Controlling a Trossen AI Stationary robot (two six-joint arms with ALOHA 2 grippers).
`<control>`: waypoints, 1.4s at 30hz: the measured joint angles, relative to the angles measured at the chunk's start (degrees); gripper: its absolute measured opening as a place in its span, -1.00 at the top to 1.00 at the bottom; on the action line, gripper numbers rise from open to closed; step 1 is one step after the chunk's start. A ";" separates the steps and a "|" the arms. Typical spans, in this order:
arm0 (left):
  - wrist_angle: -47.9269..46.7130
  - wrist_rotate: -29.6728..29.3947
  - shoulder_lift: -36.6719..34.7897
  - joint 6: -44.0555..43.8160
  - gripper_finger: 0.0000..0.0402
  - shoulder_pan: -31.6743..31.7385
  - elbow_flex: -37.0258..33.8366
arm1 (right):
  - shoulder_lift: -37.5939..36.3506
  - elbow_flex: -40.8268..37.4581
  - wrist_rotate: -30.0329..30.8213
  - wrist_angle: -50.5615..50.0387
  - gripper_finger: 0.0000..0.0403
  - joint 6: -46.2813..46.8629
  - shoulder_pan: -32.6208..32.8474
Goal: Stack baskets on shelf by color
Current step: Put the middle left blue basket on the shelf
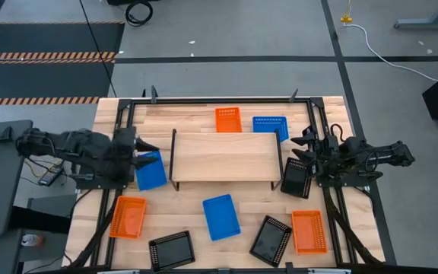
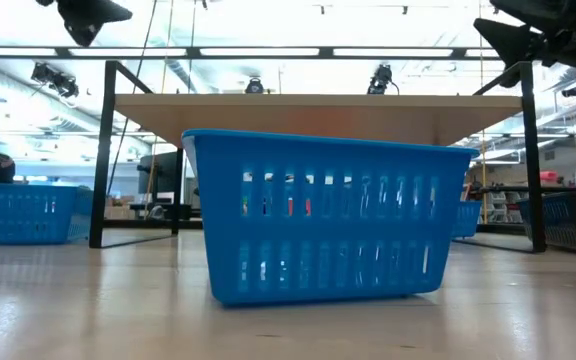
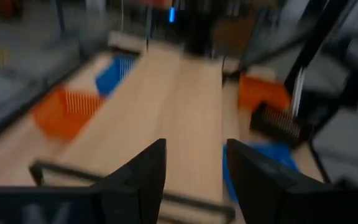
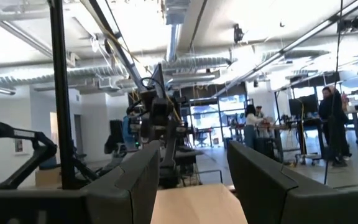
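- Left gripper [image 1: 144,150] hung just off the shelf's left end, above a blue basket [image 1: 150,170], its fingers [image 3: 143,180] spread apart with nothing between them; right gripper [image 1: 304,141] waited at the shelf's right end, above a black basket [image 1: 296,177], its fingers [image 4: 135,180] likewise parted and empty.
- Tabletop [image 1: 188,205], the widest thing in the overhead view, carried every basket.
- Shelf [image 1: 224,157] stood at the table's middle (its wooden top bare), with no basket on it yet.
- Behind the shelf sat an orange basket [image 1: 228,119] and a second blue basket [image 1: 270,126], close together.
- In front of the shelf lay a third blue basket [image 1: 220,217], which filled the low view [image 2: 323,215].
- Near the front left lay a second orange basket [image 1: 128,217] and a second black basket [image 1: 171,250].
- Near the front right lay a third black basket [image 1: 270,239] with a third orange basket [image 1: 309,231] just beside it.
- People [image 4: 331,124] stood far off in the room behind.
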 joint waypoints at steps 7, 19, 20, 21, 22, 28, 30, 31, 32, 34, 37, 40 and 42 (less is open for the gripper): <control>-19.28 2.50 17.82 -7.25 0.15 -4.22 9.99 | 0.00 0.00 0.15 1.84 0.04 -1.82 0.00; -30.17 7.15 33.11 -17.49 -0.10 -9.27 10.55 | 0.00 0.00 0.28 3.97 0.02 -1.97 -0.02; -30.90 7.62 34.21 -17.60 -0.13 -9.55 10.55 | 0.00 0.00 0.28 4.05 0.01 -1.93 -0.02; -31.44 8.03 35.16 -17.68 -0.16 -9.83 10.52 | 0.00 0.00 0.28 4.14 0.00 -1.44 0.00; -31.29 8.35 35.98 -17.79 -0.19 -10.06 10.28 | 0.00 0.00 0.28 4.28 -0.02 -0.70 -0.02; -31.12 9.36 38.38 -18.87 -0.32 -10.25 5.58 | 0.00 0.00 0.26 4.22 -0.13 2.47 0.00; -30.32 9.88 38.34 -19.04 -0.34 -10.12 3.01 | 0.00 0.00 0.25 3.83 -0.16 3.40 0.04; -29.58 10.16 38.34 -19.11 -0.34 -10.11 1.78 | 0.02 0.00 0.23 3.75 -0.18 3.74 0.05; -28.87 10.54 38.26 -19.27 -0.34 -10.11 0.55 | 0.00 0.00 0.26 3.71 -0.19 3.93 0.04; -26.76 11.09 38.23 -19.56 -0.34 -10.11 -1.54 | 0.01 0.00 0.23 3.63 -0.20 4.02 0.04; -22.24 11.15 38.19 -20.07 -0.34 -10.11 -4.33 | 0.01 0.00 0.23 3.64 -0.21 3.86 0.04; -21.57 11.13 38.21 -20.54 -0.32 -10.11 -6.69 | 0.00 0.00 0.23 3.66 -0.21 3.21 0.04; -21.71 11.13 38.21 -20.54 -0.27 -10.11 -7.68 | 0.00 0.00 0.23 3.66 -0.21 3.12 0.04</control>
